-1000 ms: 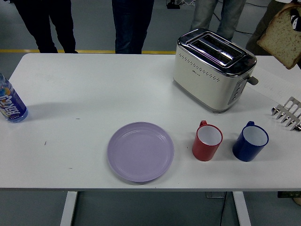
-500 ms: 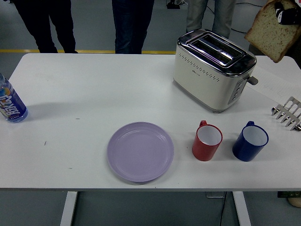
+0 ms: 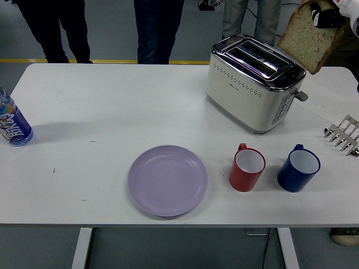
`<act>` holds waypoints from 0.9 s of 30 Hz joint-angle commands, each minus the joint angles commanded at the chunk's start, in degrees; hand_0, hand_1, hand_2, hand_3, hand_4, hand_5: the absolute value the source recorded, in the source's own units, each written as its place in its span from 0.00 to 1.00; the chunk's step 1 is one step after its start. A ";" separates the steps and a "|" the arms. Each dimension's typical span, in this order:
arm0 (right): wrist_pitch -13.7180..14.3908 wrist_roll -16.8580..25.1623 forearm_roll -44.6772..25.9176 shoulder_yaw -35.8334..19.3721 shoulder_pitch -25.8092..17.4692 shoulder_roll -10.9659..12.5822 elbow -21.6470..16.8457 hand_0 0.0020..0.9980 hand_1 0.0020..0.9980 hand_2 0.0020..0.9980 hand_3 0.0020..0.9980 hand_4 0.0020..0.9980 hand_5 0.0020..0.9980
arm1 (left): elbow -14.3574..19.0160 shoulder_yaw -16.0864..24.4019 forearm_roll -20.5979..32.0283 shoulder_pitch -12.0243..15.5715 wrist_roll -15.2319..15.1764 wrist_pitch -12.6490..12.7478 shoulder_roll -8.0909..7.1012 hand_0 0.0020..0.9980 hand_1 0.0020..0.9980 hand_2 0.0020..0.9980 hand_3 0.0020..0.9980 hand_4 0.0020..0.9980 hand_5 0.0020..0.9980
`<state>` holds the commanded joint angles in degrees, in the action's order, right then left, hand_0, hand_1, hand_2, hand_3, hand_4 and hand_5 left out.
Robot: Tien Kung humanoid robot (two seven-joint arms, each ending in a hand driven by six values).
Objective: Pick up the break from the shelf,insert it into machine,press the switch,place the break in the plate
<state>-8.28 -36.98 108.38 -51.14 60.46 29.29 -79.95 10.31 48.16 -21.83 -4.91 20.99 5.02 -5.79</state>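
white table (image 3: 112,106), grey floor (image 3: 112,33), yellow line (image 3: 22,60)

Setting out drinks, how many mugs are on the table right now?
2: a red mug right of the purple plate, and a blue mug further right, both in front of the toaster.

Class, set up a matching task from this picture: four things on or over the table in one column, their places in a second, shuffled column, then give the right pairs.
Things:
1. bread slice
2. purple plate
3. water bottle
4. blue mug

Places:
A. at the table's left edge
B. right of the red mug
C. held in the air by the right hand, up and right of the toaster
D. near the table's front edge, left of the red mug

Pairs: 1-C, 2-D, 3-A, 4-B
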 joint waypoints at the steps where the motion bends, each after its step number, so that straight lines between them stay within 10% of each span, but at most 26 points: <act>1: 0.10 0.00 0.02 0.33 0.35 -0.42 0.44 0.13 0.25 0.45 0.49 0.46 0.00 | 0.00 0.01 -0.08 -0.02 0.02 0.02 -0.01 0.42 0.53 0.69 0.80 0.68 1.00; 27: 1.60 1.03 0.42 3.91 4.44 -6.83 7.93 0.13 0.25 0.45 0.49 0.46 0.00 | 0.00 -0.14 -1.02 -0.31 0.25 0.29 -0.27 0.40 0.52 0.68 0.80 0.68 1.00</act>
<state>-6.68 -35.95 108.80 -47.23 64.89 22.46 -72.03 10.31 48.02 -22.85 -5.22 21.24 5.31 -6.05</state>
